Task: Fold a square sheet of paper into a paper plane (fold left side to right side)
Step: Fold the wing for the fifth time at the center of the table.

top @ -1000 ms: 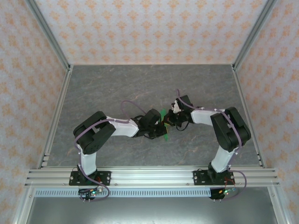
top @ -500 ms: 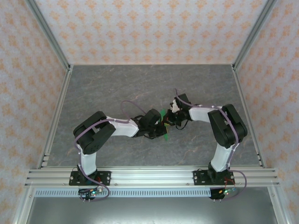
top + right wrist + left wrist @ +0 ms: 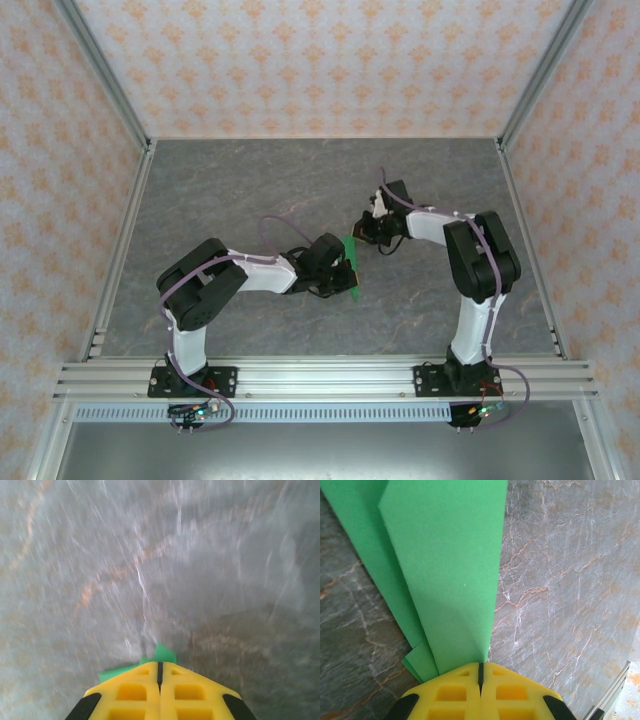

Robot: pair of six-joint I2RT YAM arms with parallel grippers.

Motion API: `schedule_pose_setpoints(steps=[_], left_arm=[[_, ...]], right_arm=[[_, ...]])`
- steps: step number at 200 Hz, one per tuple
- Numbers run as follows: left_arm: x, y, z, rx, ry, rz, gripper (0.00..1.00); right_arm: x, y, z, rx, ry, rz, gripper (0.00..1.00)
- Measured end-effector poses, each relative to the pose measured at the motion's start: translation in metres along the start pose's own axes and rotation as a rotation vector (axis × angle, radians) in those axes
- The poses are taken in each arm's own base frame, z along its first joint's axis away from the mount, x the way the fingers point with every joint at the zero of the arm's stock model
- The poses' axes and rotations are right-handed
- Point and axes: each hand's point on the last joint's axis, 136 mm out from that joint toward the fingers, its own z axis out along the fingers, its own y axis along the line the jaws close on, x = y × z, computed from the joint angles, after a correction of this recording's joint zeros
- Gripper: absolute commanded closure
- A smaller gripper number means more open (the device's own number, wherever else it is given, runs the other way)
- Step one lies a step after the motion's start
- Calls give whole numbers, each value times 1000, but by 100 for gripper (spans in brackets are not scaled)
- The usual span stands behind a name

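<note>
The folded green paper (image 3: 353, 276) is a slim, many-layered strip near the table's middle. In the left wrist view the paper (image 3: 445, 570) stretches away from my left gripper (image 3: 480, 666), which is shut on its near end, with lower layers sticking out to the left. From above, the left gripper (image 3: 343, 268) sits right against the strip's left side. My right gripper (image 3: 367, 236) is just up and right of the strip's far tip, jaws shut. In the blurred right wrist view a small green corner (image 3: 165, 654) peeks from under the right gripper (image 3: 160, 664).
The grey marbled tabletop (image 3: 250, 190) is walled by aluminium rails, with the left rail (image 3: 120, 250) and right rail (image 3: 525, 240) at the sides. Both arm bases stand at the near edge.
My right gripper has moved toward the far side of the table, away from the middle of the strip. The left gripper and the paper have stayed put.
</note>
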Motion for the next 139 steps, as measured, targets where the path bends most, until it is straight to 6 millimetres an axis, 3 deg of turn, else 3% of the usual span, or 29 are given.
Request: schedule_pose_setpoints(steps=[25,58,81,118,139], left_arm=[[0,0,0,0,0,0,100],[0,0,0,1,0,1,100],[0,0,-1,1,0,1,100],[1,0,-1,1,0,1,100],[1,0,-1,0,1,1,100]], right_arm=[[-15,4,-9,-4,-52,-18,95],[-3,15,-31,-34,-73,-41,96],[19,17,-35,-57,-48,-30,97],[74,7,-16,-40,77,13,98],[90,0,-9,-25,118,33,98]])
